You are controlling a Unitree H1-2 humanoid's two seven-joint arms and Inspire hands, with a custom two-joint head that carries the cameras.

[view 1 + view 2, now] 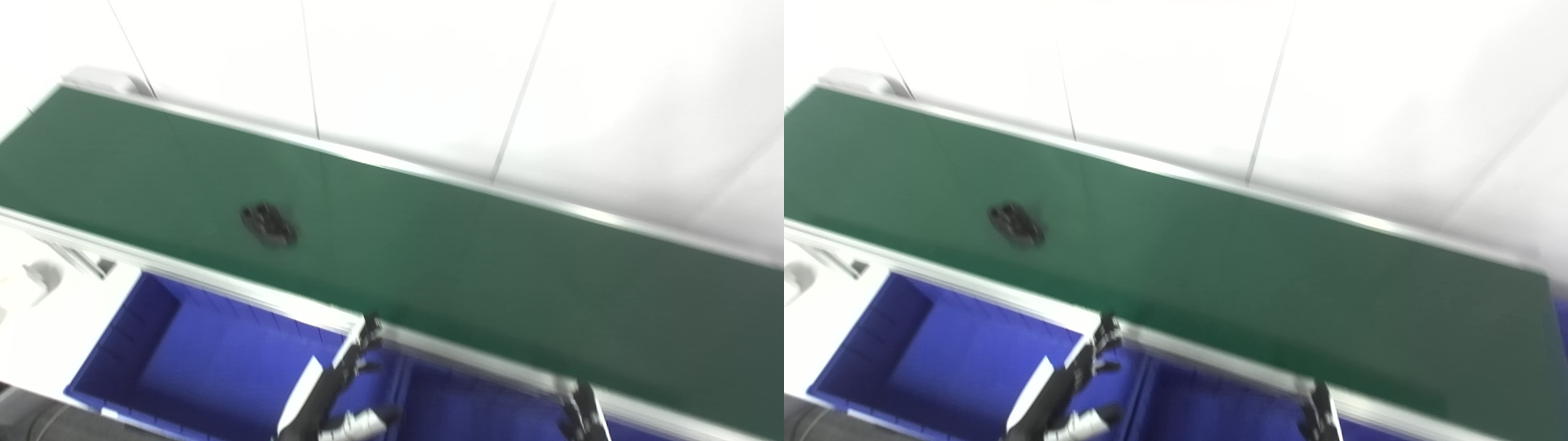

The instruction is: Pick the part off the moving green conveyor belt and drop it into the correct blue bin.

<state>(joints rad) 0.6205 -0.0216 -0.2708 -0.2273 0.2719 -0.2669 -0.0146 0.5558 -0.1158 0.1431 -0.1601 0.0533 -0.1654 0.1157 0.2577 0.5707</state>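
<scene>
H1-2's left hand (343, 392): black fingers (369, 331), slim and segmented, w/ a silver-grey metallic section on the thumb (358, 424) and a black tip. A flat white panel (301, 395) runs along the outer side of the forearm, black casing beside it. Right hand (582, 416): only dark fingers w/ pale grey highlights show at frame bottom. Motion blur hides screws, cables, markings on both hands.
</scene>
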